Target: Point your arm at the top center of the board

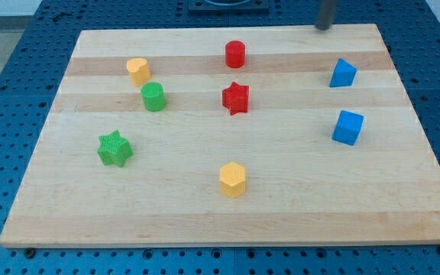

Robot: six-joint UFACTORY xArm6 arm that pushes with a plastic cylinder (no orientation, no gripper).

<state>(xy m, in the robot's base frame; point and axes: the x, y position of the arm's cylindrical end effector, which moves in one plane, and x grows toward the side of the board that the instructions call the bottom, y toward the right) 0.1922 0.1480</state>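
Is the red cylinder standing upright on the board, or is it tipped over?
Upright. The red cylinder shows its round flat top facing up, its side wall vertical below it, resting on the board.

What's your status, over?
My tip at board's top edge, right of center. Red cylinder sits near top center. Nothing between.

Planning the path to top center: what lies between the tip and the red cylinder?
In the camera view, only bare board lies between my tip and the red cylinder.
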